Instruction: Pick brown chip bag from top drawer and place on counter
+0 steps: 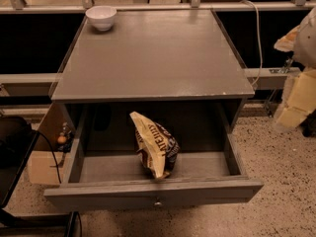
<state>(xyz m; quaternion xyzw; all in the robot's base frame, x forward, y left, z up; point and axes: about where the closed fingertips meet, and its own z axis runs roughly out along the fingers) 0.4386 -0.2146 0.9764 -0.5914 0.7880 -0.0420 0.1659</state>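
Observation:
The top drawer point(153, 192) stands pulled out, its small round knob at the front centre. In it lies the brown chip bag point(154, 144), crinkled, dark brown with cream edges and white lettering, leaning near the drawer's middle and front. Above it the grey counter point(153, 58) spreads wide and flat. My gripper point(296, 90) shows as a blurred cream shape at the right edge, beside the cabinet at about counter height, well apart from the bag and holding nothing that I can see.
A small white bowl point(101, 17) sits on the counter's far left corner. A white cable point(257, 38) hangs down behind the cabinet's right side. A cardboard box point(47, 152) stands on the floor to the left. Speckled floor lies to the right.

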